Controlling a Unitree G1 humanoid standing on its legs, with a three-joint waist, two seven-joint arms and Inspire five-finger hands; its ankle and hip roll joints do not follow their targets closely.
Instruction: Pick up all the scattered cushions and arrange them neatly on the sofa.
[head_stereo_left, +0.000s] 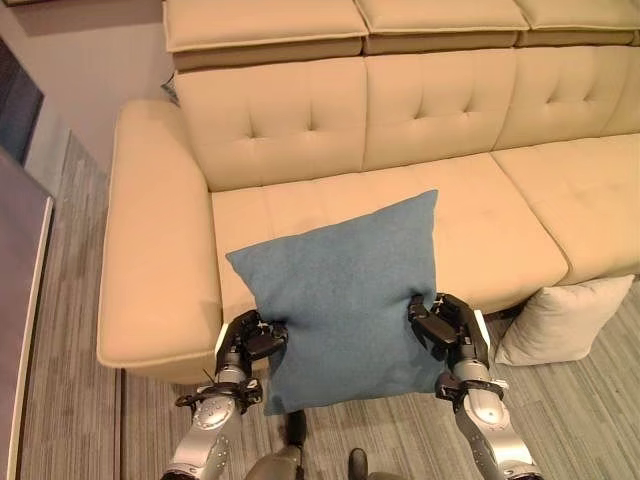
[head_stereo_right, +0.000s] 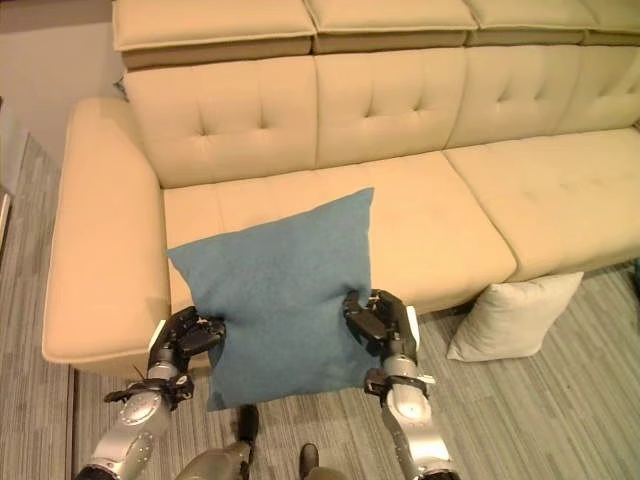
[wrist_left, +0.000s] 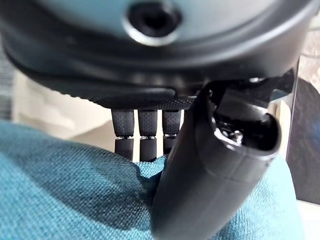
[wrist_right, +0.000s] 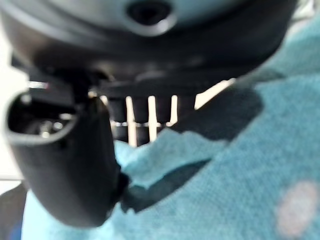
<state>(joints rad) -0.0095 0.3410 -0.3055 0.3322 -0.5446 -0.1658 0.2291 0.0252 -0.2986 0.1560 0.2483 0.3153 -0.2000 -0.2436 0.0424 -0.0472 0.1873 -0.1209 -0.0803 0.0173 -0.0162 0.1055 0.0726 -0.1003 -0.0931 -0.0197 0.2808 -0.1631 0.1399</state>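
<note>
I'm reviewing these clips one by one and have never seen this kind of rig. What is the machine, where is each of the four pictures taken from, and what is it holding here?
This is a two-legged humanoid robot with two silver-grey arms ending in dark hands. The two wide pictures come from a stereo camera on its head, looking down. The two close pictures come from cameras on its wrists, looking along each hand.

In front of it stands a beige sofa. The robot holds a blue cushion over the front edge of the seat, the left hand pinching one side and the right hand the other. The wrist views show thumb and fingers closed on the blue cloth. A cream cushion sits on the grey floor, leaning against the sofa front.
</note>
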